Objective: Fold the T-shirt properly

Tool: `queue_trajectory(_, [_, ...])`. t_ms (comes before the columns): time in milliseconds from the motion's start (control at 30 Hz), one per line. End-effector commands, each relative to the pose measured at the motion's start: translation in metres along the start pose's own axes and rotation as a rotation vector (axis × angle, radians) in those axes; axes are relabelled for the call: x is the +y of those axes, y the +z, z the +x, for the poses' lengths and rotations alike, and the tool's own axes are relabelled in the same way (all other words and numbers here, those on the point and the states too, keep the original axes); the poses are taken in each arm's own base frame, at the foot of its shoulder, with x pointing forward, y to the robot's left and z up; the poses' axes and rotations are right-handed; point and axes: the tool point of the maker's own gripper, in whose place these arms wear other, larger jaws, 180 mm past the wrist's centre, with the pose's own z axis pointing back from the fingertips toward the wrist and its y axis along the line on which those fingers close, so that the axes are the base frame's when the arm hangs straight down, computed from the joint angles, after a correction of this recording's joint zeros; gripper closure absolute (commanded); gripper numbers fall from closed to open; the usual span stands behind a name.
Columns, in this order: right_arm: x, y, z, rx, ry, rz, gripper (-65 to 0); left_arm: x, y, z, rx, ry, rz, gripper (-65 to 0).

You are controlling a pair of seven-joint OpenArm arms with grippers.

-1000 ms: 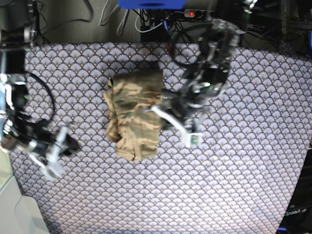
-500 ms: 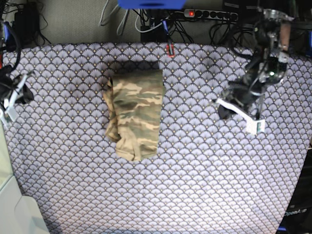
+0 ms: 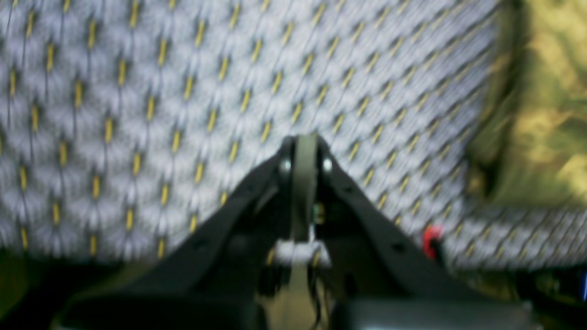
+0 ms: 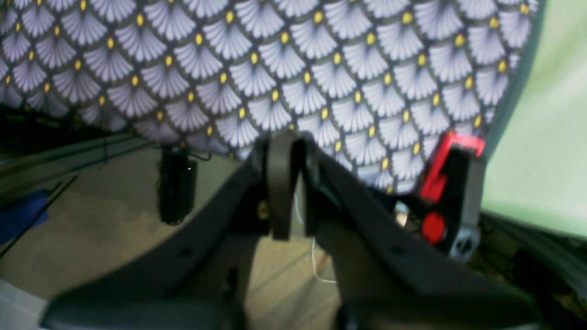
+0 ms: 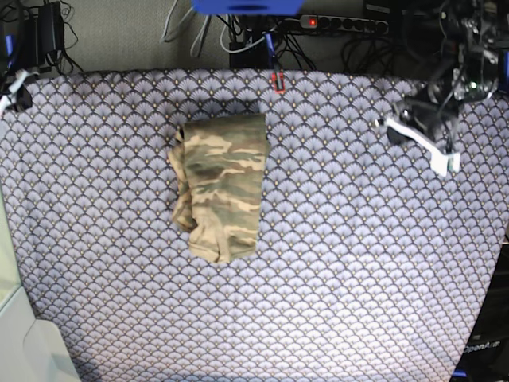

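The camouflage T-shirt [image 5: 221, 187] lies folded into a narrow upright bundle left of the middle of the purple scallop table cloth [image 5: 358, 278]. No gripper touches it. My left gripper [image 5: 415, 137] hovers over the cloth's far right corner, well away from the shirt. In the left wrist view it [image 3: 305, 151] is shut and empty, with the blurred shirt [image 3: 550, 91] at the right edge. My right gripper [image 5: 12, 89] is at the cloth's far left corner. In the right wrist view it [image 4: 284, 146] is shut and empty over the cloth's edge.
A red clamp [image 5: 277, 79] grips the table's back edge, and another shows in the right wrist view [image 4: 451, 174]. A power strip [image 5: 334, 22] and cables lie behind the table. A white bin [image 5: 32, 350] stands at the front left.
My left gripper has pulled away from the shirt's right side to the far right corner. My right gripper has moved from the front left up to the far left corner. The shirt has not moved.
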Motion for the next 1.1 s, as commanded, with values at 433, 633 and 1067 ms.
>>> queue_trajectory(433, [-0.012,-0.001,-0.1,0.243,0.031,-0.293,-2.4,0.033,0.016,-0.075,0.149,-0.048,0.132,-0.3])
queue_trajectory(633, [-0.006,-0.013,-0.143,0.331,0.042,-0.328,-2.4,0.073,0.017,-0.118,0.186,-0.107,0.302,-0.3])
queue_trajectory(1067, [0.025,-0.047,-0.25,0.409,-0.175,-0.166,-2.4,0.093,-0.006,-0.25,0.441,-0.233,0.267,-0.3])
